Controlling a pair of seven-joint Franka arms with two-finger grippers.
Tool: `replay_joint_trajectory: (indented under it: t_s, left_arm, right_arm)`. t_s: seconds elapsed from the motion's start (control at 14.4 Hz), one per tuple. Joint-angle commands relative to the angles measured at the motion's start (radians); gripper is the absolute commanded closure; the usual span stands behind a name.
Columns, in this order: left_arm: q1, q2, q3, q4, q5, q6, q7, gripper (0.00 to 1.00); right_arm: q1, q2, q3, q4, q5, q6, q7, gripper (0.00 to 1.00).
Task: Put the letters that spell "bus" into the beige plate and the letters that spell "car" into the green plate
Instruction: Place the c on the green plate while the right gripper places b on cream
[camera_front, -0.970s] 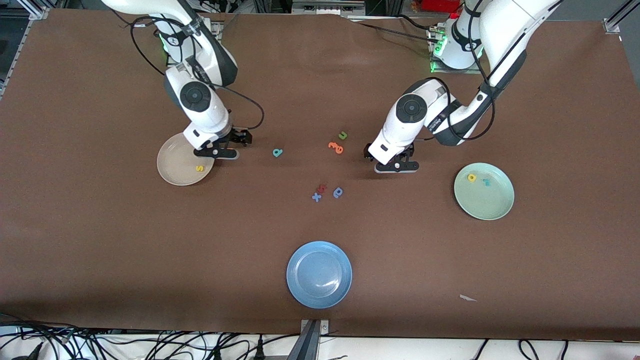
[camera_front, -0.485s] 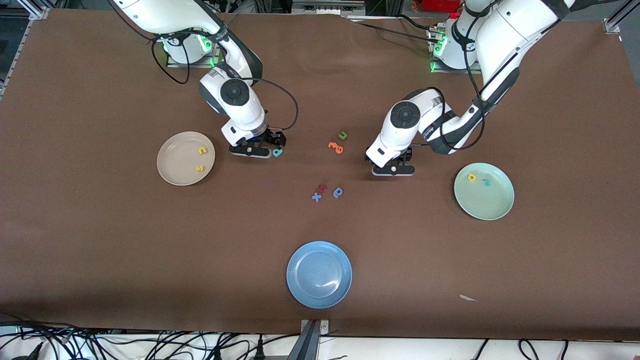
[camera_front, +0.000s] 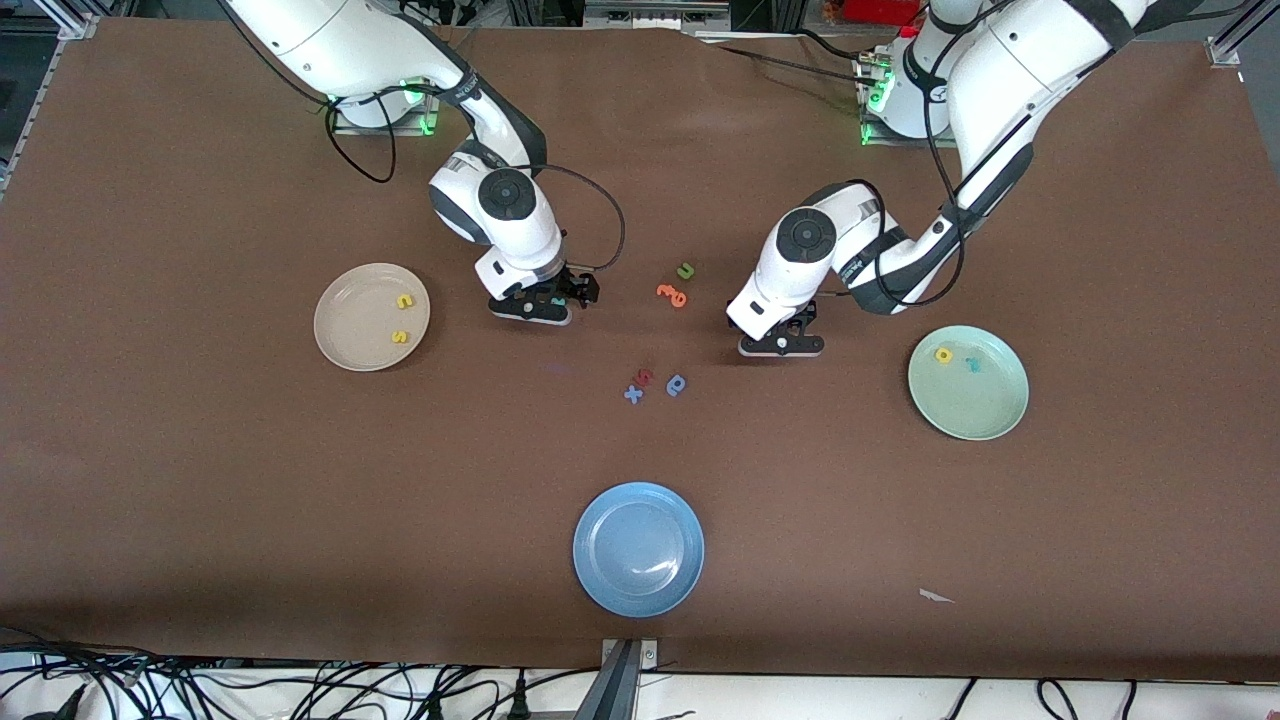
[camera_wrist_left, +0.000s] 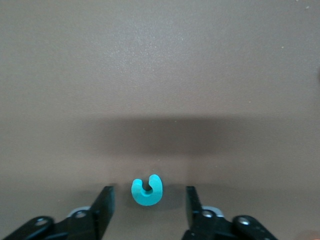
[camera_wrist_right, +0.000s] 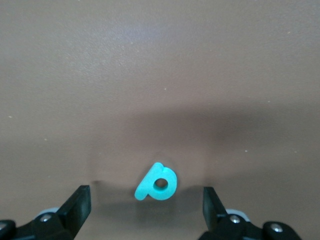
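Note:
The beige plate (camera_front: 350, 335) toward the right arm's end holds a yellow "u" (camera_front: 404, 300) and a yellow "s" (camera_front: 400, 337). Beside it, my right gripper (camera_front: 540, 306) is low over the table, open, with the teal "b" (camera_wrist_right: 157, 183) lying flat between its fingers and untouched. The green plate (camera_front: 975, 405) toward the left arm's end holds a yellow "a" (camera_front: 943, 354) and a teal "r" (camera_front: 972, 365). My left gripper (camera_wrist_left: 148, 202) is down at the table, its fingers (camera_wrist_left: 105, 207) on either side of the teal "c" (camera_wrist_left: 147, 190) with a gap on each side.
Between the arms lie a green "u" (camera_front: 686, 270), orange letters (camera_front: 672, 294), a red letter (camera_front: 646, 376), a blue "x" (camera_front: 633, 394) and a darker blue round letter (camera_front: 677, 384). A blue plate (camera_front: 638, 585) sits nearest the front camera. A paper scrap (camera_front: 935, 596) lies near the front edge.
My right arm has swung from over the beige plate to the teal "b", leaving the yellow "u" in the plate. My left gripper's fingers have narrowed around the "c".

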Motion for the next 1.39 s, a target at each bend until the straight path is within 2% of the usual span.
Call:
replay_joint_trajectory:
  t_s: [0.0,0.21,0.49,0.62,0.69,0.83,1.04,1.18,1.32]
  left_arm:
    - [-0.012,0.015,0.008,0.022,0.036,-0.007,-0.031,0.55]
    - [-0.012,0.015,0.008,0.022,0.037,-0.013,-0.029,0.66]
    - [-0.008,0.01,0.008,0.024,0.037,-0.018,-0.02,0.77]
    - [0.009,0.0,0.007,0.042,0.037,-0.071,0.022,0.78]
    - [0.017,0.0,0.003,0.076,0.033,-0.138,0.061,0.79]
    - [0.037,0.0,-0.001,0.151,0.007,-0.285,0.162,0.8]
    - [0.124,-0.016,-0.003,0.22,-0.059,-0.425,0.404,0.8]
    - [0.198,-0.028,-0.006,0.235,-0.062,-0.475,0.551,0.8]
    - [0.29,-0.033,-0.006,0.237,-0.061,-0.484,0.712,0.8]
  right_arm:
    - [-0.003,0.014,0.004,0.01,-0.043,-0.007,0.02,0.22]
    - [-0.003,0.012,0.004,0.01,-0.046,-0.007,0.016,0.69]
    - [-0.005,0.007,0.003,0.008,-0.046,-0.009,0.014,1.0]
    - [-0.005,0.0,0.003,0.002,-0.046,-0.009,0.014,1.0]
    - [-0.006,-0.017,0.003,-0.001,-0.046,-0.012,0.005,1.0]
    - [-0.029,-0.089,0.003,-0.005,-0.043,-0.117,-0.056,1.0]
    - [-0.136,-0.18,0.01,-0.021,0.007,-0.252,-0.287,1.0]
    - [-0.242,-0.207,0.07,-0.019,0.041,-0.318,-0.439,1.0]
    - [-0.307,-0.221,0.083,-0.013,0.051,-0.381,-0.559,1.0]
